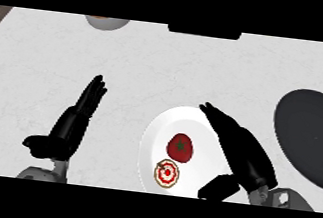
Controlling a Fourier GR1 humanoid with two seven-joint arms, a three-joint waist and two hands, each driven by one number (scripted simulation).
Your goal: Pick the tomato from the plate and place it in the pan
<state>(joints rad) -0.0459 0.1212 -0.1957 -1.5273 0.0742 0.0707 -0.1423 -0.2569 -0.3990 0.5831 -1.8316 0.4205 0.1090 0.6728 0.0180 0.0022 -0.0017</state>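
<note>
- Here, tomato (180,147) on white plate (164,126), just left of right hand (245,153) fingers, untouched.
- Right fingers straight, extended over plate's right edge, holding nothing.
- Left hand (74,121) fingers straight, empty, above desk (162,66).
- Dark pan (313,141) right of right fingers.

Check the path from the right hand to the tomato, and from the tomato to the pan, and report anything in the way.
Nothing visible blocks either path. The right hand is open over the white plate's right side, with bare plate between it and the tomato. The small round item lies below the tomato, off the route. The pan sits right of the plate across bare counter.
</note>
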